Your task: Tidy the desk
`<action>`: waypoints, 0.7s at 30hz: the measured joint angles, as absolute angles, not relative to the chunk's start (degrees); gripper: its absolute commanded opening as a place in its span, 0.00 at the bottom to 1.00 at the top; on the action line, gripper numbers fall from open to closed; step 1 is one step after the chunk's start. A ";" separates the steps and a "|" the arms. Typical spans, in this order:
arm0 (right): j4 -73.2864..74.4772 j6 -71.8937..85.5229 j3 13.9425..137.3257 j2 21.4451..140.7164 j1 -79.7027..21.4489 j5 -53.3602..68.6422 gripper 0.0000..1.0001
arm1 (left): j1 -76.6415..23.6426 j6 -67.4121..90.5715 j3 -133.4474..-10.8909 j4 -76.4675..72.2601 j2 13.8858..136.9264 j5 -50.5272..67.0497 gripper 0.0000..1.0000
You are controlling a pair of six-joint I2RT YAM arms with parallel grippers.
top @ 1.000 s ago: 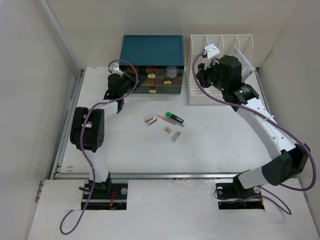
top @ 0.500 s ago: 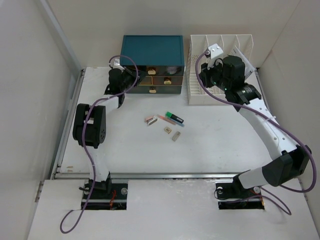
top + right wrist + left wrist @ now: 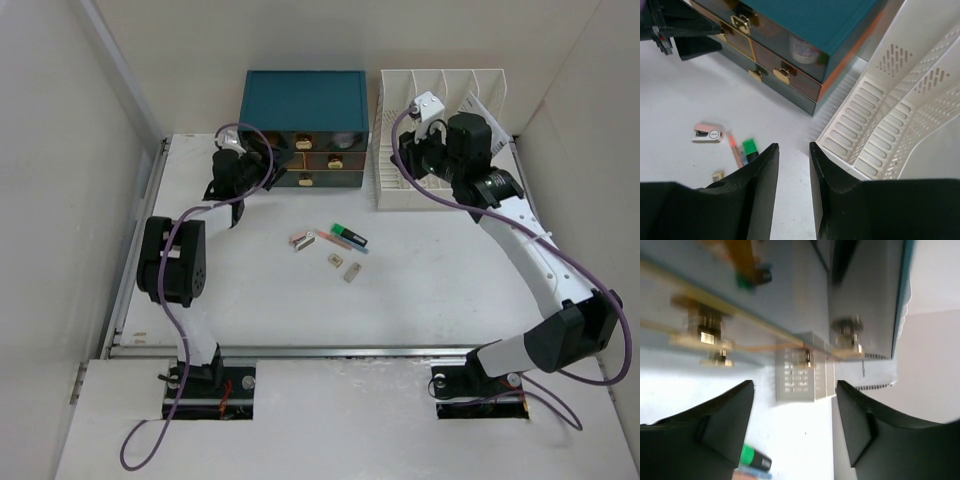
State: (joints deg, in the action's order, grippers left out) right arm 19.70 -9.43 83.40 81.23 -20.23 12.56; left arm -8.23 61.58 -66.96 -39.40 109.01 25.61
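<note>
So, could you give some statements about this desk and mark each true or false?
1. The teal drawer box stands left of the white file rack in the top view. True.
2. The left pincer holds the pink stapler. False: it is open and empty by the drawer box; the stapler lies on the desk.
3. The green highlighter lies on the desk near the stapler. True.
4. The right pincer hovers over the highlighter. False: it is at the file rack.

top: overhead | left wrist: close on drawer box (image 3: 790, 295) | right wrist: above it
</note>
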 measured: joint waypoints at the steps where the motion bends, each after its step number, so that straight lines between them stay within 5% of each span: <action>1: 19.68 -9.43 83.40 81.28 -20.23 13.19 0.36 | -8.25 61.19 -64.20 -39.24 106.78 25.74 0.65; 11: 20.45 -9.43 83.40 83.42 -20.23 16.43 0.38 | -8.14 66.15 -52.45 -53.08 102.74 24.97 0.49; 21: 20.51 -9.43 83.40 83.66 -20.23 17.28 0.39 | -6.61 70.50 -51.35 -57.65 108.92 21.74 0.49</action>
State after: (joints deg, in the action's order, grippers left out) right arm 20.51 -9.43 83.40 83.66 -20.23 17.28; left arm -6.61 70.50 -51.35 -57.65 108.92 21.74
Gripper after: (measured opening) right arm 0.386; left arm 0.493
